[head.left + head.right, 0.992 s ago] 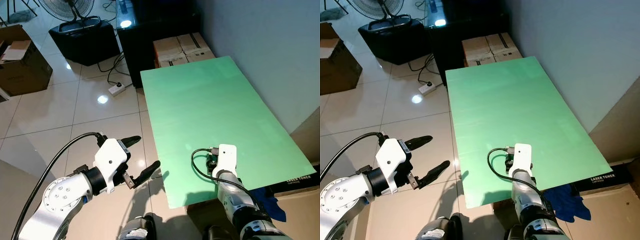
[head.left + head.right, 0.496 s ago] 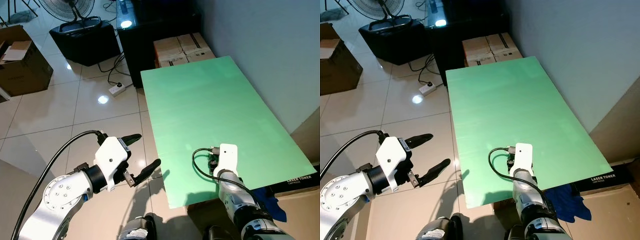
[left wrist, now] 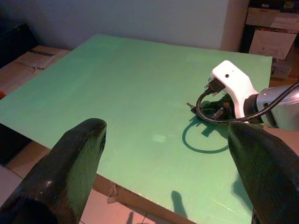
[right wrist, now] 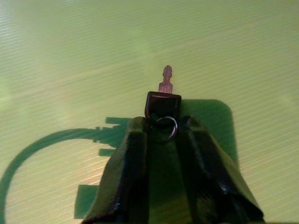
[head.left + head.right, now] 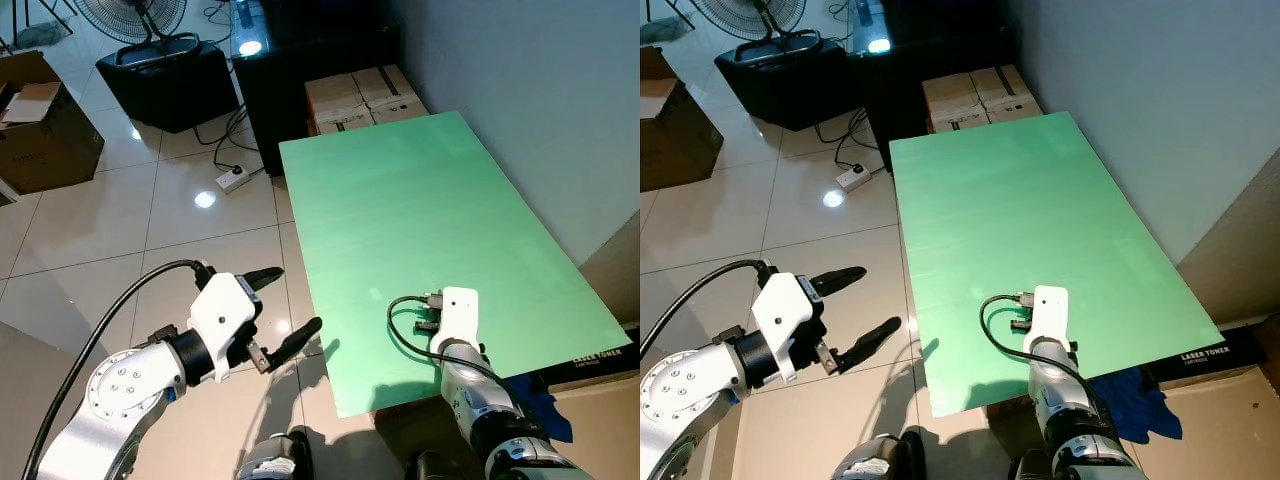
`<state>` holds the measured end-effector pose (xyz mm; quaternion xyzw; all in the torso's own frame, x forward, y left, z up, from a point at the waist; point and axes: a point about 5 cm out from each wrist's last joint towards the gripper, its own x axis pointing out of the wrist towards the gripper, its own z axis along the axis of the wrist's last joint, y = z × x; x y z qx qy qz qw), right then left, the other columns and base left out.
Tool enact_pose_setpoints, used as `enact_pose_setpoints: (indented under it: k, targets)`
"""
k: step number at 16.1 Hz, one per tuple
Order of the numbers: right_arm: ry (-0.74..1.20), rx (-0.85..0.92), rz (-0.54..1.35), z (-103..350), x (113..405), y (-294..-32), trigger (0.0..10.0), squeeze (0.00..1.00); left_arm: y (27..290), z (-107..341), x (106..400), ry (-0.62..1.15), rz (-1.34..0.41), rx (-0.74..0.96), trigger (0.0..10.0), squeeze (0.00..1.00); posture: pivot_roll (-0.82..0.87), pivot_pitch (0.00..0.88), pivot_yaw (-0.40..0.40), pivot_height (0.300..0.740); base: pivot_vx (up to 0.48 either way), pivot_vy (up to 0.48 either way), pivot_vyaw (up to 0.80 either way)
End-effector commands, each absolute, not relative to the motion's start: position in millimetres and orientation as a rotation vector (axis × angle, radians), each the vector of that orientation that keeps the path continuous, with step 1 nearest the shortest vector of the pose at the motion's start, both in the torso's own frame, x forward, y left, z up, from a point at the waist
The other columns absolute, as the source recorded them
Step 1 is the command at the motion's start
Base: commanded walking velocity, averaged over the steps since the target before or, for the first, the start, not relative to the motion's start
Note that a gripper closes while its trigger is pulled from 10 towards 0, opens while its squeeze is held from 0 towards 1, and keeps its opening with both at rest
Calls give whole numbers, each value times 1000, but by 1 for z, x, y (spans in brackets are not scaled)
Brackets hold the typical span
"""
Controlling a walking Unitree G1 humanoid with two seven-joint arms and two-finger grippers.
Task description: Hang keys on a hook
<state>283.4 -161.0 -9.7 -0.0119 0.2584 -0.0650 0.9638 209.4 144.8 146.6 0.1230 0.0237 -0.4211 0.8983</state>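
Note:
A small key with a black head and a metal ring lies on the green table. My right gripper is partly open just behind it, and the key's blade points away from the fingers. In the eye views this gripper sits low over the table's near end under its white wrist camera. The left wrist view looks at it side-on, with the right gripper just above the surface. My left gripper stands open over the tiled floor, left of the table's near corner, holding nothing.
Cardboard boxes and a black cabinet stand beyond the table's far end. A power strip with cables lies on the floor. A brown box is at far left. A grey wall runs along the right. A blue cloth lies near my feet.
The right gripper has edged slightly to the right over the table, not yet holding the key. The left arm has barely moved.

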Motion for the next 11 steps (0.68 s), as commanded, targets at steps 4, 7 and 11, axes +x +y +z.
enact_pose_setpoints:
  k: [4, 7, 11]
  targets:
    - [593, -3, -131, -21, 273, -157, 0, 0, 148, 144, 209, 72, -872, 265, 10000, 0, 137, 148, 148, 740, 0, 0, 0]
    - [583, -8, -136, -21, 273, -158, 0, 0, 148, 143, 207, 75, -872, 264, 10000, 0, 137, 147, 148, 740, 0, 0, 0]
    - [563, -21, -138, -20, 272, -158, 0, 0, 147, 141, 206, 80, -868, 260, 10000, 0, 128, 142, 146, 740, 0, 0, 0]
